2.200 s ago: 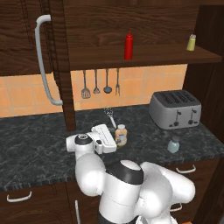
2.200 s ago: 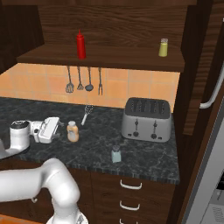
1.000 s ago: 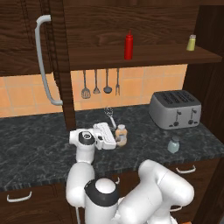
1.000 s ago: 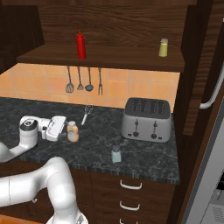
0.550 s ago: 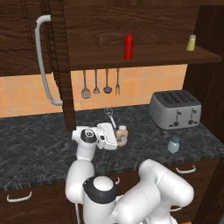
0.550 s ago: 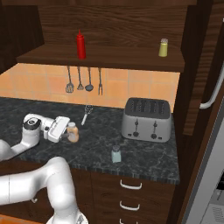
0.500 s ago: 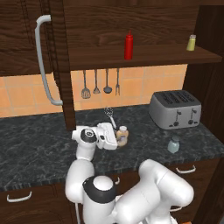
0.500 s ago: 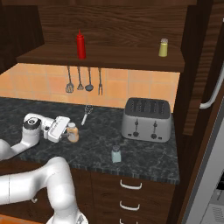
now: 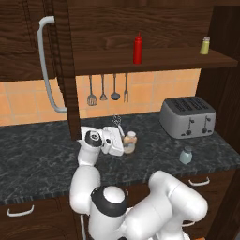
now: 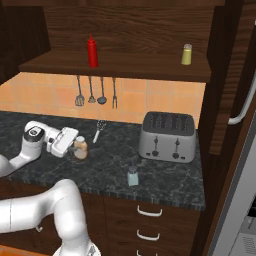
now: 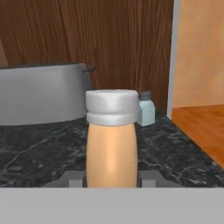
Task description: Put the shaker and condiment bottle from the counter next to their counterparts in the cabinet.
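Note:
The peach-orange condiment bottle is held upright just above the black stone counter. My gripper lies level at its base. A fingertip sits against each side of the bottle, so the gripper reads as shut on it. The pale blue-grey shaker stands apart near the counter's front edge. On the cabinet shelf are the red squeeze bottle and the yellow-green shaker.
A silver toaster sits at the back of the counter, right of the bottle. A whisk lies just behind the bottle. Utensils hang on the orange wall. The open cabinet door with its grey handle juts out at left.
The hand slid right along the counter until its fingers came around the condiment bottle. Over the last half second it has begun to rise with the bottle. The shaker has not moved.

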### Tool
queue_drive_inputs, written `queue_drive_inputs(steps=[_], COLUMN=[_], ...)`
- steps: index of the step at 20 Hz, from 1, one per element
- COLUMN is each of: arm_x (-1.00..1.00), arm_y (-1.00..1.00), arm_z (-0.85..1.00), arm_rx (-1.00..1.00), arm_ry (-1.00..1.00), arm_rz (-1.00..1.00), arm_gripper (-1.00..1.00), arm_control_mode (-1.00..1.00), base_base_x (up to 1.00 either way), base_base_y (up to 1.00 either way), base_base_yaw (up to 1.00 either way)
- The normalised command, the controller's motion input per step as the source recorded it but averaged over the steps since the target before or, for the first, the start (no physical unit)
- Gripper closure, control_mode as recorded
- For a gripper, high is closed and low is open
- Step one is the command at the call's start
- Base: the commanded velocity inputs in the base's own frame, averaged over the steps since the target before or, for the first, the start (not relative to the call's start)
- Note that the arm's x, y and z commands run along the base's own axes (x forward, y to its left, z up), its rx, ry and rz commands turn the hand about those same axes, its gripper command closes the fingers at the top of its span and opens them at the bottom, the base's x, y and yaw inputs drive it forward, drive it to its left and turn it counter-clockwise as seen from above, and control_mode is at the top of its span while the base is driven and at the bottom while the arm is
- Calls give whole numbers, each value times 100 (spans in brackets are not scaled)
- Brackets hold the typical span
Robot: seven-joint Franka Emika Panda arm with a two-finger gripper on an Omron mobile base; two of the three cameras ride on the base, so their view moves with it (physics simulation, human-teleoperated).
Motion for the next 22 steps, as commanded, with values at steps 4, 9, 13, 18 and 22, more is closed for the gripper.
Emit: queue_drive_inputs(steps=[4, 9, 13, 18, 22], arm_x=[-36, -43, -48, -60, -66], arm_y=[-5, -16, -10, -15, -16], arm_z=[32, 76, 88, 77, 71], arm_rx=[0, -1, -11, -7, 0], arm_ry=[-6, -13, -27, -1, 15], arm_rz=[36, 26, 23, 6, 0], arm_gripper=[100, 100, 100, 100, 100], arm_control_mode=[-100, -100, -100, -100, -100], base_base_x=[0, 0, 0, 0, 0], base_base_y=[0, 0, 0, 0, 0], base_base_yaw=[0, 0, 0, 0, 0])
